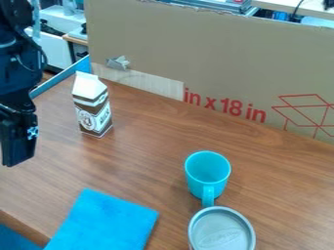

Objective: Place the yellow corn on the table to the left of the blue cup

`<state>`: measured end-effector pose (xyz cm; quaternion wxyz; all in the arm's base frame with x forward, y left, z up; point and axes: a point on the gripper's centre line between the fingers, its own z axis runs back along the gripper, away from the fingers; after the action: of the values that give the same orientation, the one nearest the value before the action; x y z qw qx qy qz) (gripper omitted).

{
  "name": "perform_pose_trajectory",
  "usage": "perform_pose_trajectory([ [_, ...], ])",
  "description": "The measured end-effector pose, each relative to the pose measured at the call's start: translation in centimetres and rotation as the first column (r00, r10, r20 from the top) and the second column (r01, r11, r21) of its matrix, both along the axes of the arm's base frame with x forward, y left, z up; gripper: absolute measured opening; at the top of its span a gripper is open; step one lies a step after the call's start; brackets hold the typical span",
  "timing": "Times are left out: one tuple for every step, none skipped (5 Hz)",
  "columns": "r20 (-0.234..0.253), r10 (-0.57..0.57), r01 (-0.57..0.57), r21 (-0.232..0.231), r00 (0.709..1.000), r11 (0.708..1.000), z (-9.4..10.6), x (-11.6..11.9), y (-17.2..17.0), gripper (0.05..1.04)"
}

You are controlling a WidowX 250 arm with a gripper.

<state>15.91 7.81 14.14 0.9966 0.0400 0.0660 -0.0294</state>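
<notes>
Black gripper (15,155), its opening and any grip impossible to tell, hangs left of an upright brown-and-white carton (93,108) on a wooden table (140,163), a turquoise mug (198,181) at the carton's lower right.

And there's the black arm (16,63) beside the carton (93,110), its gripper (14,158) pointing down (nearly straight, that one), apart from it.

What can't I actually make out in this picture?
All in the camera view:
- pincer: its left part, cut off by the left edge
- milk carton: contents and back, hidden by its own walls; the fine print is too small
- blue cloth: near end, cut off by the bottom edge
- round grey container: near side, cut off by the bottom edge
</notes>
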Motion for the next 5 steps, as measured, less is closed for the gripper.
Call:
perform_pose_trajectory([
  [-0.012, -0.002, 0.002, -0.009, 1.0, 1.0, -0.3, 0.0, -0.1, 0.999],
  [0.009, 0.058, -0.057, -0.049, 0.998, 0.997, -0.2, 1.5, 2.5, 0.999],
  [0.093, 0.15, -0.143, -0.081, 0.984, 0.986, -0.3, 2.6, 5.0, 0.999],
  [0.142, 0.234, -0.22, -0.106, 0.962, 0.97, -0.9, 4.2, 6.8, 0.999],
  [0.183, 0.34, -0.321, -0.124, 0.923, 0.939, -2.3, 5.6, 7.9, 0.999],
])
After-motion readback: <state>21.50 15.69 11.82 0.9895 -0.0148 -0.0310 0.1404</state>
